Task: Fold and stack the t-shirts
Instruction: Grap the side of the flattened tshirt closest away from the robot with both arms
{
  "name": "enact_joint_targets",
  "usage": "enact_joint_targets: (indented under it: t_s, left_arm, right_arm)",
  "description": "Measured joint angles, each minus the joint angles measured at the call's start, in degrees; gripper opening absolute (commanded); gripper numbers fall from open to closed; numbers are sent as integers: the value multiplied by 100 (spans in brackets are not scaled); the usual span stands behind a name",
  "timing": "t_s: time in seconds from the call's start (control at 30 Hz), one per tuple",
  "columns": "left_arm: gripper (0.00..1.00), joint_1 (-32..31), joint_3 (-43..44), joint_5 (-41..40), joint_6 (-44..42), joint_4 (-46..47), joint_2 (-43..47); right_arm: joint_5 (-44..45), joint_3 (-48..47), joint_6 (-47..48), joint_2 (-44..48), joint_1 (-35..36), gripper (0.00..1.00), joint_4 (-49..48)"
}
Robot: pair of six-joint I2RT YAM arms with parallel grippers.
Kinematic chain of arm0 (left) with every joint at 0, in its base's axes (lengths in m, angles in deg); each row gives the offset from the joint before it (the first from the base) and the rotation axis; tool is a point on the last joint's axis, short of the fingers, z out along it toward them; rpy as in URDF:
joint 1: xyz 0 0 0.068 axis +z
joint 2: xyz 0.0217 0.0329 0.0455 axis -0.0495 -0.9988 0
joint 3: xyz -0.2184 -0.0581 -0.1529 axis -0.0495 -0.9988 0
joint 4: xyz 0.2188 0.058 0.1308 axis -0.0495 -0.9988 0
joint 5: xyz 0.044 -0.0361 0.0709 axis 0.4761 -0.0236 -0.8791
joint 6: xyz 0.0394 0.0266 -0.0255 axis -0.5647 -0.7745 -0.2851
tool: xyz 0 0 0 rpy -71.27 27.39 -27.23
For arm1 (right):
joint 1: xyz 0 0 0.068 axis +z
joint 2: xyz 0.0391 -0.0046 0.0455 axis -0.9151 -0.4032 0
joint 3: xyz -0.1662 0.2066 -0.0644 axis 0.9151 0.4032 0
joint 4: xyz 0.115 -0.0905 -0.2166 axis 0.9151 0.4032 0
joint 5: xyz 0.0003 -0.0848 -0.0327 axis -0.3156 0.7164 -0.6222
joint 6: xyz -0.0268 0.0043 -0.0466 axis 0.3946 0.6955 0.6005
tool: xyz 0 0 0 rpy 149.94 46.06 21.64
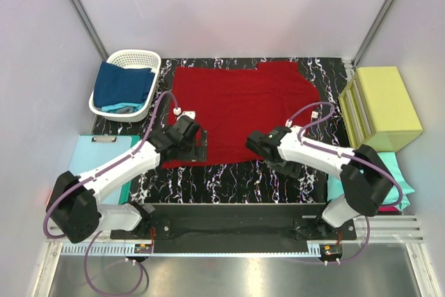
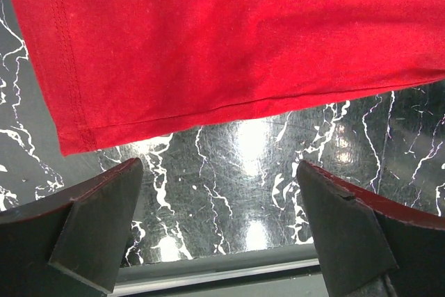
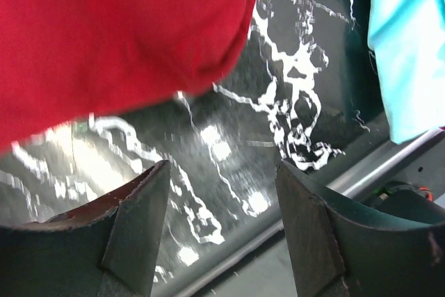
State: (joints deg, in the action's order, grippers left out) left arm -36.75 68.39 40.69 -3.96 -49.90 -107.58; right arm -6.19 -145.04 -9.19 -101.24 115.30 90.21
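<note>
— On the black marbled worktop, where does the dark red t-shirt lie?
— It lies spread flat across the middle. Its near edge runs close in front of both arms, and at the near right that edge bulges in a soft fold.
— And the left pincer?
— It sits just short of the shirt's near left corner. Its fingers stand wide apart, with only bare worktop between them.
— The right pincer?
— Its fingers are also apart and hold nothing, and it is just off the bulging red edge. Its wrist view is somewhat blurred.
— Where are the other shirts?
— The navy blue t-shirts are heaped in the white basket at the far left. A teal t-shirt lies at the right edge, partly under the right arm.
— Anything beyond those?
— A yellow-green box stands at the far right. A pale-blue sheet lies on the left, beside the left arm.
</note>
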Motion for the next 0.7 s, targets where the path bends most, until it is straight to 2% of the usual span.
enact_joint_targets:
  t_s: [0.33,0.43,0.5,0.6,0.63,0.7]
  left_arm:
    - [99,-4,17,11,-144,-173,175]
    - [99,-4,17,17,-184,-170,243]
    - [99,-4,15,24,-212,-173,258]
    - [99,-4,15,39,-236,-188,258]
    - [99,-4,15,39,-236,-201,260]
    - [99,-4,15,42,-245,-219,264]
  right_arm:
    - [-66,20,269,-337,-1023,65,-741]
    - [-68,20,356,-352,-1115,58,-922]
    - [-103,17,420,-444,-1189,46,-1047]
    - [-192,20,472,-673,-1268,32,-1204]
    - [-227,26,472,-745,-1274,19,-1261]
    - [-302,74,472,-813,-1276,1,-1351]
